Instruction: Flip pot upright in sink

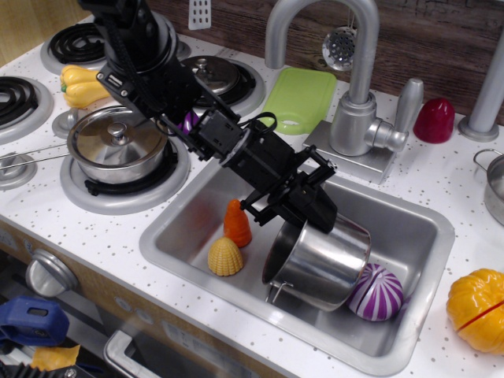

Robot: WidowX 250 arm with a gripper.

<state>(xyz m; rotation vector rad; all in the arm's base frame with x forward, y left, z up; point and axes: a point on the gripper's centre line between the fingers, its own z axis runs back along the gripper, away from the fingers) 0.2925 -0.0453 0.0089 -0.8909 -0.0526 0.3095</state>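
The pot (319, 264) is a shiny steel cylinder in the sink (409, 236), tipped on its side with its open rim toward the left and its base toward the right. A small wire loop handle shows at its lower front. My black gripper (311, 211) reaches down from the upper left and is shut on the pot's upper rim. The pot leans against a purple-and-white striped toy (376, 291).
An orange carrot toy (237, 223) and a yellow corn toy (226, 257) lie at the sink's left. A lidded pot (116, 142) sits on the burner to the left. The faucet (354, 71) stands behind the sink. A yellow pumpkin toy (477, 299) is at right.
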